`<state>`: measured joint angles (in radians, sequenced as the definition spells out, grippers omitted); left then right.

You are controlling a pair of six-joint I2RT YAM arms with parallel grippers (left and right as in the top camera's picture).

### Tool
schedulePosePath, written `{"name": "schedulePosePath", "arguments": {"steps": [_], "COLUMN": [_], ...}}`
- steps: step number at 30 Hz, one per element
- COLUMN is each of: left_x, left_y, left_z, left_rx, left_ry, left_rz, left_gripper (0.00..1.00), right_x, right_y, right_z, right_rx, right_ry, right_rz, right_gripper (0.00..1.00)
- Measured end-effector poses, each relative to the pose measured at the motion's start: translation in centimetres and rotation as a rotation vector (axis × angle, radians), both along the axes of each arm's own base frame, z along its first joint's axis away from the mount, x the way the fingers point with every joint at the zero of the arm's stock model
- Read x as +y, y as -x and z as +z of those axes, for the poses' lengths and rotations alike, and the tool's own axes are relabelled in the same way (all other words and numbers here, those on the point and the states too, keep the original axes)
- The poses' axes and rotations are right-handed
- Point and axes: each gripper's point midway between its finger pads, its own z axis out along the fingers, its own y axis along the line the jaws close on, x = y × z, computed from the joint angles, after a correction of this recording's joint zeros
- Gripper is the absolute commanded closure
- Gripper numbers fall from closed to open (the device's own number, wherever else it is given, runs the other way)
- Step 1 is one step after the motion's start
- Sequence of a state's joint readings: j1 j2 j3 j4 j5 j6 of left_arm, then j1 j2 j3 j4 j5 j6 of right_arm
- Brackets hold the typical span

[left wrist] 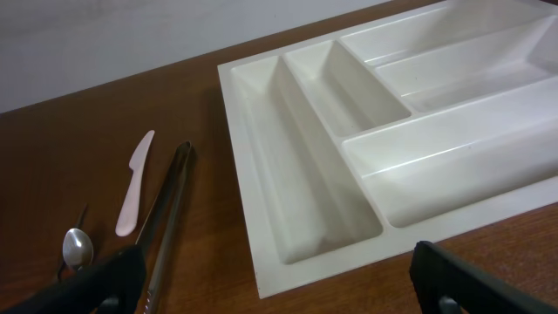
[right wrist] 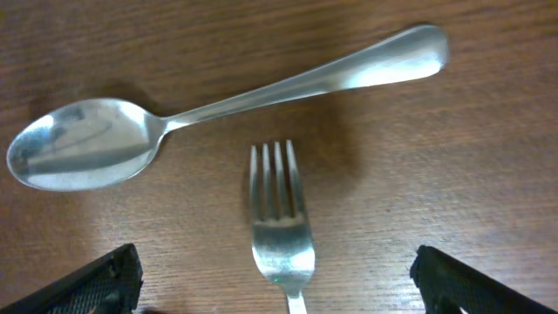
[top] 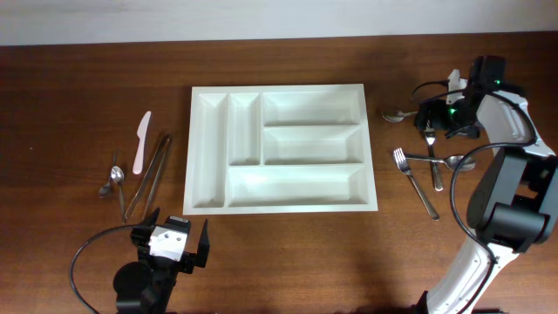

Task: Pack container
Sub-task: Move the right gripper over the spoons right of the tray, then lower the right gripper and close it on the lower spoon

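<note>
Right tool [right wrist: 283, 281] spread wide over a fork [right wrist: 279, 228] at the right of the overhead frame; the container [top: 279, 88] sat at centre, its compartments bare.
The left tool [top: 173, 241], lower left, was spread too and held nothing. The slim polished steel fork lay flat on the grained wooden bench [right wrist: 453, 157], tines just short of a glossy spoon [right wrist: 218, 103], so a pinch could have skidded off the thin stem or nudged the spoon. The container was smooth white moulded plastic.
</note>
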<state>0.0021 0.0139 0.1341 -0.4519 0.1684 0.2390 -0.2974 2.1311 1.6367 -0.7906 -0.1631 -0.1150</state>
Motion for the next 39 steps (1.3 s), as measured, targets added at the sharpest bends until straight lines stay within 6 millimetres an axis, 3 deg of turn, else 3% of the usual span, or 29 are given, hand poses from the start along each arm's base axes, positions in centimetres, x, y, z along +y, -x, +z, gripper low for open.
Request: {"name": "schedulePosePath", "arguments": {"steps": [7,16,21,31,39], "left_x": [0.0,0.0,0.0,0.0,0.0], "left_y": [0.0,0.0,0.0,0.0,0.0], "left_z": [0.0,0.0,0.0,0.0,0.0], "left_rx": [0.000,0.000,-0.001,0.000,0.000], "left_ry": [0.000,0.000,0.000,0.000,0.000], "left_rz": [0.000,0.000,0.000,0.000,0.000], "left_gripper": [0.01,0.01,0.01,0.01,0.01], "right_x": [-0.6,-4.6,-5.6,-7.1,-7.7], "right_y": [0.9,5.0,6.7,7.7,8.8], "right_z": [-0.4,-1.1,-1.3,1.5,1.5], "right_rx": [0.036,0.162,0.213,0.176,0.202], "right_ry": [-0.032,-0.119,-0.153,-0.163,-0.185], "right_rz": [-0.099,-0.383,-0.482,-0.569,-0.638], "right_gripper": [0.06,0.09,0.09,0.08,0.09]}}
